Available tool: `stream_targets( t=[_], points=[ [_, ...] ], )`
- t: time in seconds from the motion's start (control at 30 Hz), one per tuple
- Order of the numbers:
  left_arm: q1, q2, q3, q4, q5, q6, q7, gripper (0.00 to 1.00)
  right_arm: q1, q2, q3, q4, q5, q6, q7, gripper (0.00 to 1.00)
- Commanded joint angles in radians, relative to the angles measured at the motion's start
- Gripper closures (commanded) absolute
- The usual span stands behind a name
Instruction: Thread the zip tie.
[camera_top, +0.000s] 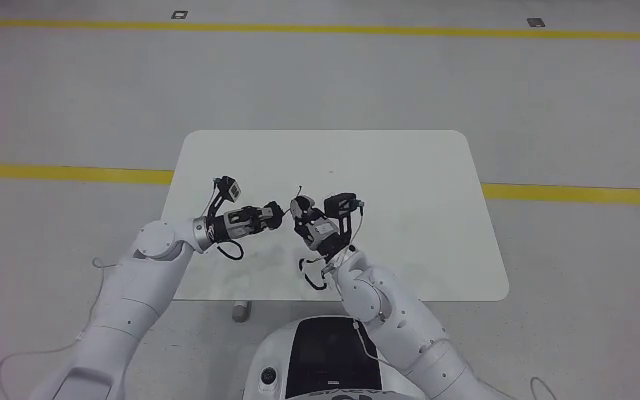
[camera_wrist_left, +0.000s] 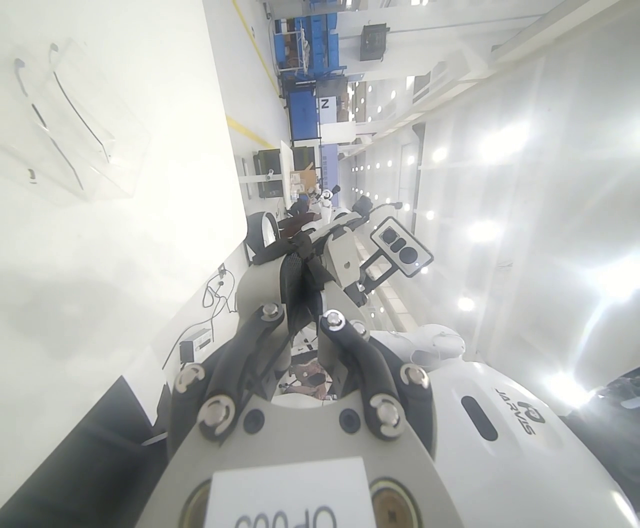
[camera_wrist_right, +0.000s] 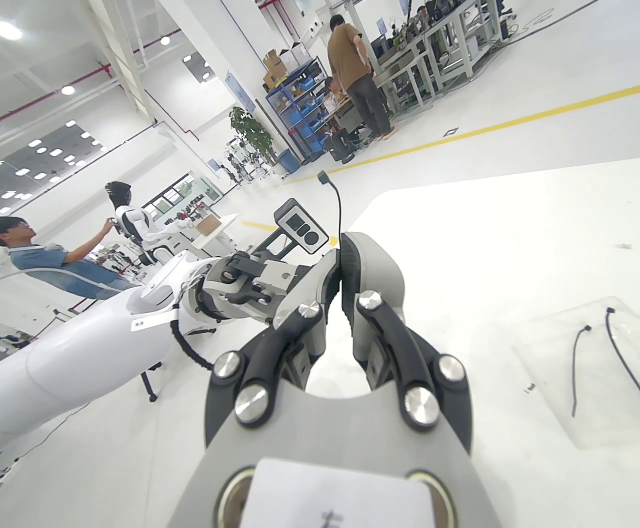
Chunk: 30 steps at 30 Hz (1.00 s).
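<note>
My right gripper (camera_wrist_right: 341, 280) is shut on a thin black zip tie (camera_wrist_right: 340, 215). The strap rises from between the pads and ends in its small head (camera_wrist_right: 322, 176). In the top view both grippers nearly meet above the near middle of the white table (camera_top: 420, 170), the right gripper (camera_top: 301, 212) beside the left gripper (camera_top: 273, 214), with the zip tie (camera_top: 298, 192) standing up between them. In its own view the left gripper (camera_wrist_left: 300, 272) has its dark pads pressed together just short of the right gripper's fingers (camera_wrist_left: 299, 243). What lies between the left pads is hidden.
A clear plastic tray (camera_wrist_right: 560, 400) lies flat on the table beside the right arm and holds spare black zip ties (camera_wrist_right: 579, 370). The same tray (camera_wrist_left: 120, 165) sits in the left wrist view. The table's far edge and corner (camera_wrist_right: 380, 197) lie beyond the grippers.
</note>
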<state>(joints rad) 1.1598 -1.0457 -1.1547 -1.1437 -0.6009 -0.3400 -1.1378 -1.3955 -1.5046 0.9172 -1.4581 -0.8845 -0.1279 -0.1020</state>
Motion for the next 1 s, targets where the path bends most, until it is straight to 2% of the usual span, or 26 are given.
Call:
stream_targets(
  t=[0.0,0.37,0.63,0.97],
  points=[
    [0.002,0.001,-0.002,-0.003,0.000,0.000,0.000,1.00,-0.001,0.000,0.003,-0.001,0.003,0.006,-0.003,1.00],
    [0.008,0.002,-0.001,-0.014,0.014,0.000,0.006,1.00,-0.002,-0.001,0.004,-0.005,0.002,0.021,0.000,1.00],
    [0.003,0.002,0.003,-0.009,0.007,0.000,0.009,1.00,-0.014,0.003,0.015,-0.024,0.046,-0.044,0.001,1.00],
    [-0.005,0.000,0.006,0.005,-0.010,0.000,0.001,1.00,-0.015,0.003,0.024,-0.021,0.086,-0.060,0.002,1.00]
  ],
)
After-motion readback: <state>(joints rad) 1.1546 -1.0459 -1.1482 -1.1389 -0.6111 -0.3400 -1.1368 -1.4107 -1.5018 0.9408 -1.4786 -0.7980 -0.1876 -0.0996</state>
